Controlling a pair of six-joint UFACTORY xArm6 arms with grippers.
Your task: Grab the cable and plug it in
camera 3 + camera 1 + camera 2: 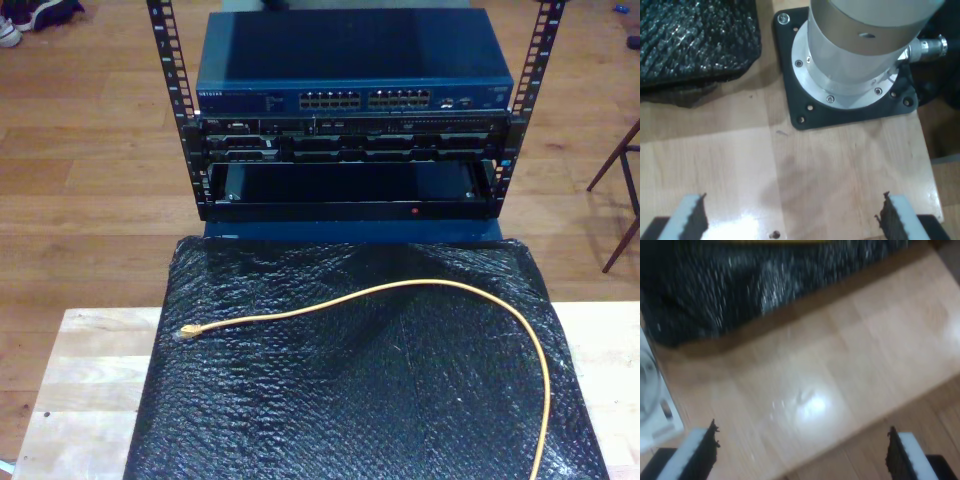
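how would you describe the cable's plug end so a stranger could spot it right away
In the exterior view, find the black bubbly mat before the network rack. The orange-yellow cable curves across it; the plug is its small tip toward that view's left.

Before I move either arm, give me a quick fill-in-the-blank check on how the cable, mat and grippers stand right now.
1. The long thin orange-yellow network cable lies on the black ____ mat.
2. Its small clear plastic plug points toward the exterior view's ____.
3. My first gripper and my second gripper both stand ____, holding nothing.
4. The blue network switch sits at the ____ of the black metal rack.

Missing words: bubble-wrap; left; open; top
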